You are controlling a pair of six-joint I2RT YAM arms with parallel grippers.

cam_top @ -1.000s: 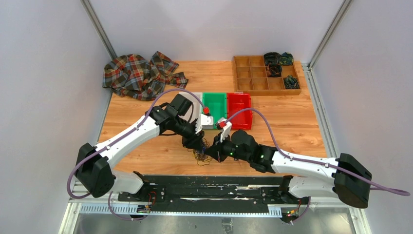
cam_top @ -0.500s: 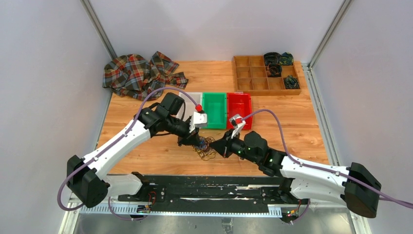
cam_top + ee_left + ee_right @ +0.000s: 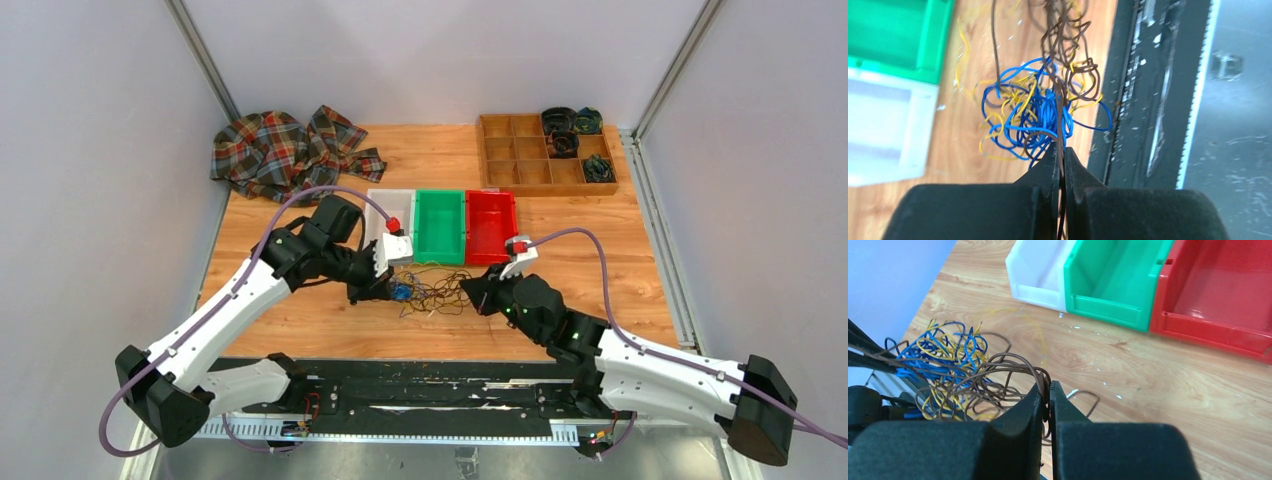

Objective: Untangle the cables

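1. The cables (image 3: 432, 291) are one tangle of blue, yellow and brown wire over the surface (image 3: 300, 315). They lie just near of the white, green and red bins (image 3: 441, 193), about midway between left and right.
2. The tangle is drawn out left to right, so its long axis runs from one pincer to the other.
3. The left pincer (image 3: 1060, 150) is clenched on a brown strand. The dense blue-and-yellow knot sits right at its tips (so the left arm is nearer the bulk).
4. The right pincer (image 3: 1049, 387) is clenched on a brown loop. The knot lies to its left, joined to it only by looser brown strands.
5. My judgement: pulling apart along this axis would either slip the brown wire free of the knot or cinch it tighter.
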